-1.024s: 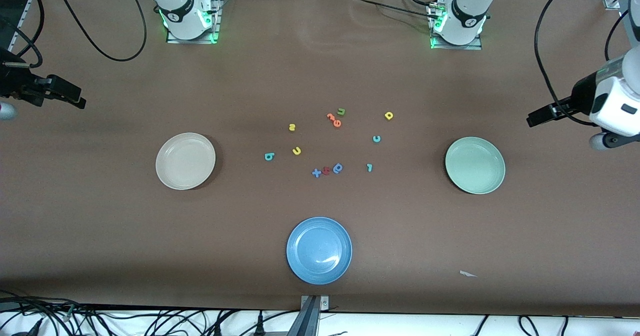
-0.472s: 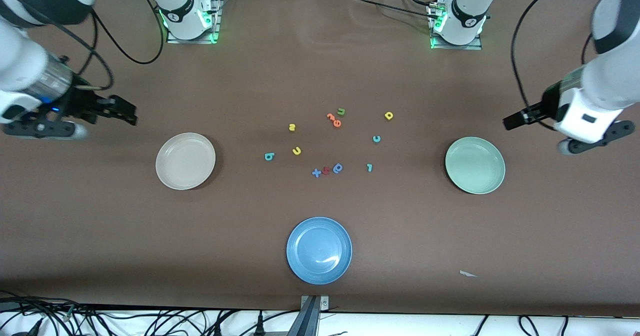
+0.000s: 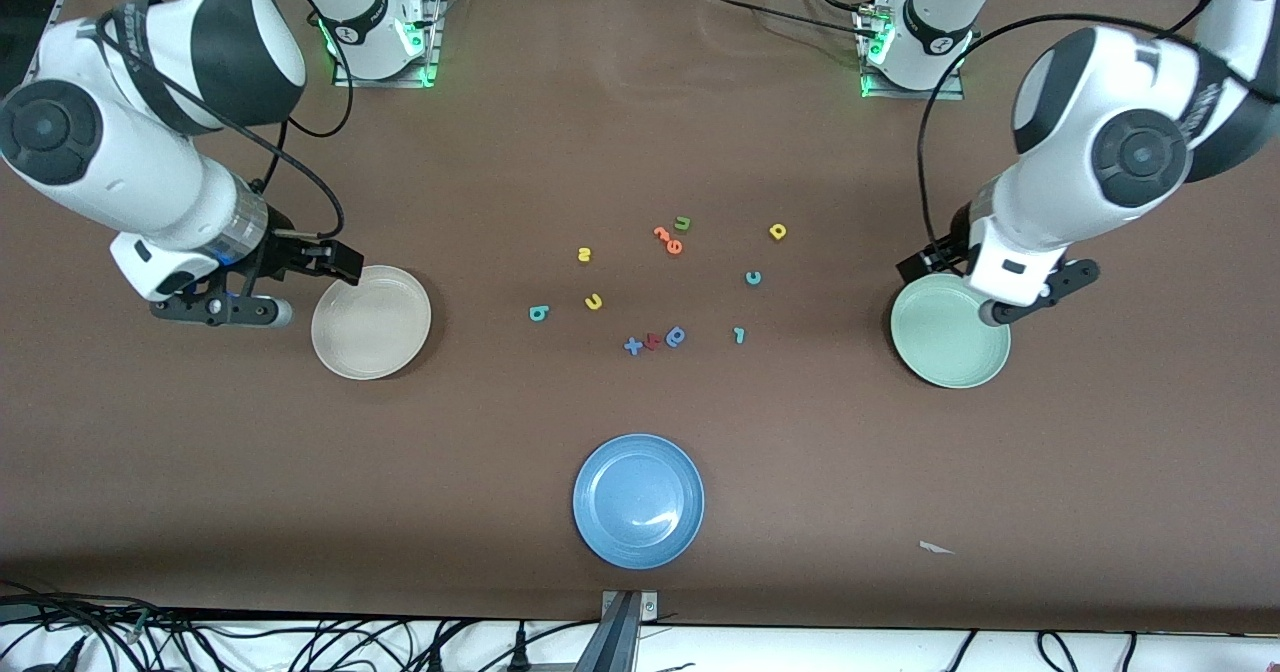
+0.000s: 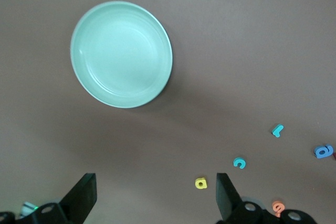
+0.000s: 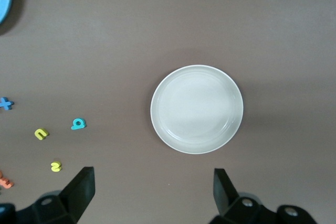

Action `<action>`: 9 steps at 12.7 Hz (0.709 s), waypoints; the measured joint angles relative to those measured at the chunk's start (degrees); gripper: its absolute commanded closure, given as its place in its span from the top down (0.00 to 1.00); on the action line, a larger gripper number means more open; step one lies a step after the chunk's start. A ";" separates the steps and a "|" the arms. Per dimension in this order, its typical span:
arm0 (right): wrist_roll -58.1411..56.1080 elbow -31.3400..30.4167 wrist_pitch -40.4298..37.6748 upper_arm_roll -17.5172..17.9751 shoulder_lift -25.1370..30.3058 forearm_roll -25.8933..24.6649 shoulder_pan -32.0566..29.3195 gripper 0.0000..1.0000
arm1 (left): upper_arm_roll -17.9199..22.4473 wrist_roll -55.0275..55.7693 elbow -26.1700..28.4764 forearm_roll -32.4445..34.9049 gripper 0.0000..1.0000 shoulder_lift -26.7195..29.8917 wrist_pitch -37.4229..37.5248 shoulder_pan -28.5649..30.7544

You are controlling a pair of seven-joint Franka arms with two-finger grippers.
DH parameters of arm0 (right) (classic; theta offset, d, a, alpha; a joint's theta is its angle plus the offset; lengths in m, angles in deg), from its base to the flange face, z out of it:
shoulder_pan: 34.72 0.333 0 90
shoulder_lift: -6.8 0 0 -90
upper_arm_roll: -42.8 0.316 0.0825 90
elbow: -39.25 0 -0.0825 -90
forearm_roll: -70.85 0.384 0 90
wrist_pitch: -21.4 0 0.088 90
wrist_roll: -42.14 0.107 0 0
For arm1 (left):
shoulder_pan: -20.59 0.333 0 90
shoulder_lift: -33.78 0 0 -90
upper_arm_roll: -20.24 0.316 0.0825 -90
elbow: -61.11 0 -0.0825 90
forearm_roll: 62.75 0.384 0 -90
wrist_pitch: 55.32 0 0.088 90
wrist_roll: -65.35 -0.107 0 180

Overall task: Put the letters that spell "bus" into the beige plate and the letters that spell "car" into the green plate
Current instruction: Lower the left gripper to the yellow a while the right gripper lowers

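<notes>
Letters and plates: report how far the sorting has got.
Done: nothing; the beige plate and green plate hold no letters. In hand: nothing; the right gripper and left gripper, both open, hover by them. Left: teal b, teal c and the others.

A wide table (image 3: 640, 132) covered in matte brown sheeting is seen under even light. Black cables (image 3: 300, 642) are strewn along its white near edge, where a metal bracket (image 3: 628, 614) is fixed.
</notes>
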 measured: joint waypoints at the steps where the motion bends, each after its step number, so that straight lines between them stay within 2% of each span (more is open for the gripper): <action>1: -0.02 -0.09 0.01 -0.09 -1.53 -0.01 -0.01 1.00 | -0.44 0.98 2.56 -0.66 1.00 -0.04 -2.55 0.00; 4: -0.78 0.29 1.80 -0.18 -7.39 -0.01 0.16 1.00 | -3.45 6.94 10.15 -1.16 1.00 -0.13 -10.38 -0.10; 9: -0.78 0.21 1.87 -0.11 -8.75 -0.03 2.68 1.00 | -7.56 20.56 22.75 -1.17 1.00 -0.29 -26.18 -0.26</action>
